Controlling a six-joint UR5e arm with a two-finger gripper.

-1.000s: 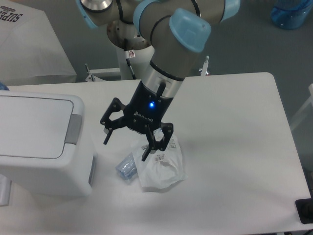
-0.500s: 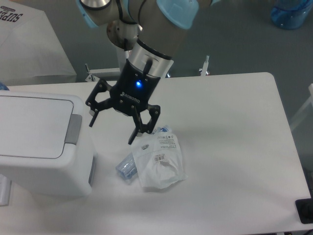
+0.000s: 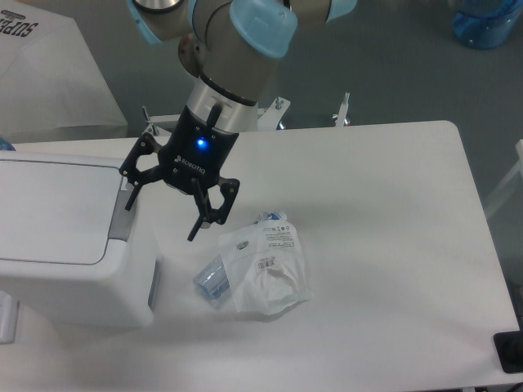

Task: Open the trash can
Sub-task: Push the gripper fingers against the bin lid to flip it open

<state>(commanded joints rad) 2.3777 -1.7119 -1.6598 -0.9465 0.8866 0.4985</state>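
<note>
Hand (image 3: 161,217) has shifted left off the packet (image 3: 265,265), fingers apart and empty, now beside the grey tab (image 3: 122,214) of the bin (image 3: 57,237) at frame left. Lid shut; tab press likely next.

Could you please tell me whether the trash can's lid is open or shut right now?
Shut: the trash can lid lies flat and flush.

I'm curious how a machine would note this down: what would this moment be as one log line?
task: open trash can | lid: shut | gripper: jaws open, empty, beside grey push tab | clear packet: on table, untouched
</note>
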